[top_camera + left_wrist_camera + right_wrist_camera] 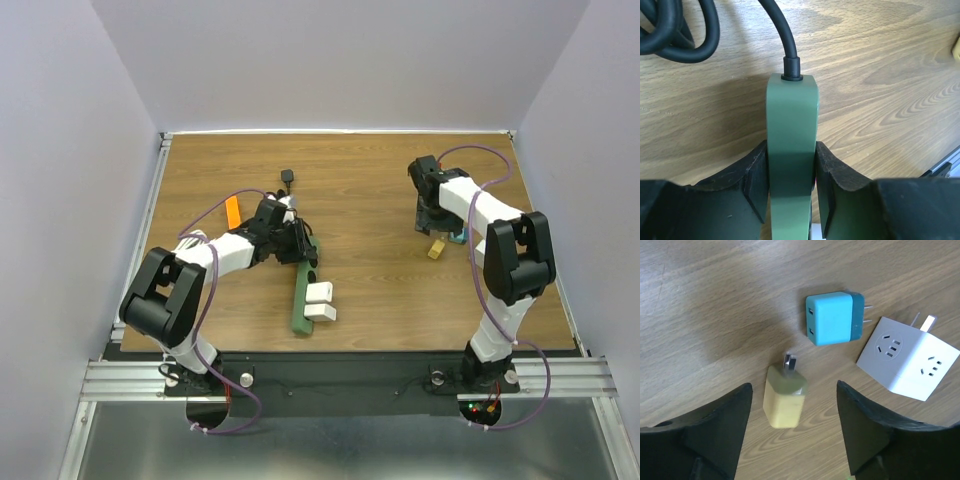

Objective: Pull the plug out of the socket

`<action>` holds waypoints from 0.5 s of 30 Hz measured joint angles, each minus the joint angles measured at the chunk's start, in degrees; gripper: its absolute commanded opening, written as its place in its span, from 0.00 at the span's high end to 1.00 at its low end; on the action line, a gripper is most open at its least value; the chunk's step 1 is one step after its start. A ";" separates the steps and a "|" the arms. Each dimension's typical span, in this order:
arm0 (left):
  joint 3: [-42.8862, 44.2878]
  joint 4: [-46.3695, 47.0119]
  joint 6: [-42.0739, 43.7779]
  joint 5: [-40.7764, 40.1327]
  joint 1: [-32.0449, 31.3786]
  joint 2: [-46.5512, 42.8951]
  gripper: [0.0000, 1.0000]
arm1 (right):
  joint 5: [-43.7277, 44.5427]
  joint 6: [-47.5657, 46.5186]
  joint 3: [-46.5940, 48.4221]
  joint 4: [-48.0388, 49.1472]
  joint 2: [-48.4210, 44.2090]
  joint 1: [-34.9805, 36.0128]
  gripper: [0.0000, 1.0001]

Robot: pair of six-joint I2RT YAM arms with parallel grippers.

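Although the wooden table carries several loose adapters, your job sits with the long green power strip. Your left gripper is closed on its cord end, both fingers pressed flat against the strip's sides. The black cord leaves the strip just ahead of those fingers. Behind that grip, toward the arm bases, one white plug and a second white plug sit side by side in the strip, so neither of those is pulled yet.

Your right gripper hangs well apart from the strip, spread wide and holding nothing. Ahead of it and to its right lies a white cube adapter, a blue adapter just beside that, and a small yellow plug between the fingers. All three lie free on the wood.

By my reading the strip is braced. You have yet to bring the right gripper across and draw a white plug out.
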 measured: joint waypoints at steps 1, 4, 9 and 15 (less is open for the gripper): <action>0.00 -0.15 -0.02 -0.07 0.02 -0.24 1.00 | -0.22 -0.07 0.02 0.00 0.00 -0.02 0.22; 0.00 -0.81 -0.24 -0.35 0.15 -1.05 1.00 | -2.34 -0.61 0.02 -0.04 -0.57 0.00 0.22; 0.00 -1.38 -0.79 -0.55 1.03 -1.68 1.00 | -20.04 -4.13 -2.10 2.23 -8.85 1.03 0.21; 0.00 -1.46 -1.86 -0.35 1.95 -2.25 1.00 | -44.15 -2.97 -10.12 11.43 -20.85 13.35 0.20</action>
